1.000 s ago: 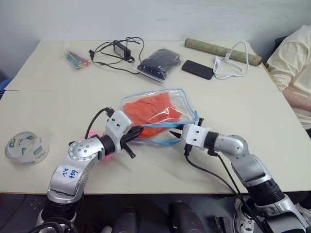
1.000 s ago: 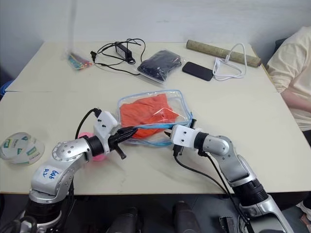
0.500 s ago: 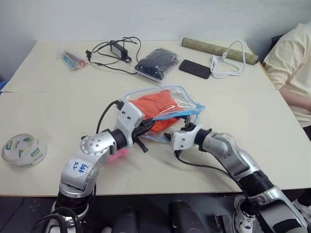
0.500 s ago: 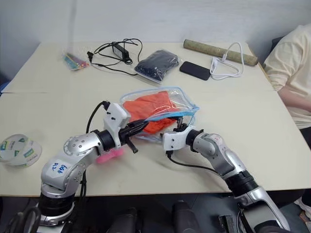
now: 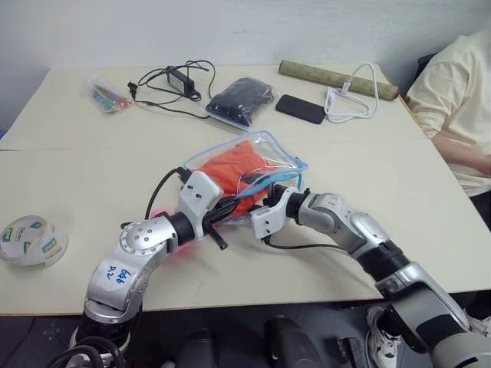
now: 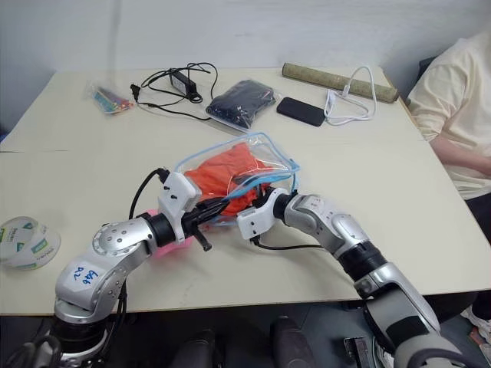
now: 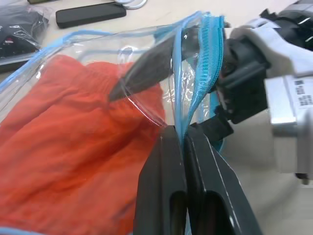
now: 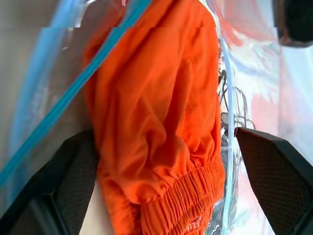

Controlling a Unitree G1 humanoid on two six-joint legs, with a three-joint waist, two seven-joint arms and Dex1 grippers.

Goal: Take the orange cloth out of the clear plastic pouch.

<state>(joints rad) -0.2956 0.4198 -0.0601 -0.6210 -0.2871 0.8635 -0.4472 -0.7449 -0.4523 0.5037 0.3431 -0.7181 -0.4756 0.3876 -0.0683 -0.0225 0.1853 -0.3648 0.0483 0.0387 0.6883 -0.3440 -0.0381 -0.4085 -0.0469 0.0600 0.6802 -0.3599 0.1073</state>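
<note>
Orange cloth inside clear plastic pouch, between spread right gripper fingers

This looks like an office or lab workroom: a plain pale counter stands against a bare wall, strewn with a black power adapter and cable, a smartphone, a white cable and a tape roll, with a person seated at its edge.

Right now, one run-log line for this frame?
left gripper: shut on clear plastic pouch blue edge | right gripper: open, fingers either side of wrinkled orange cloth | cloth in pouch
</note>
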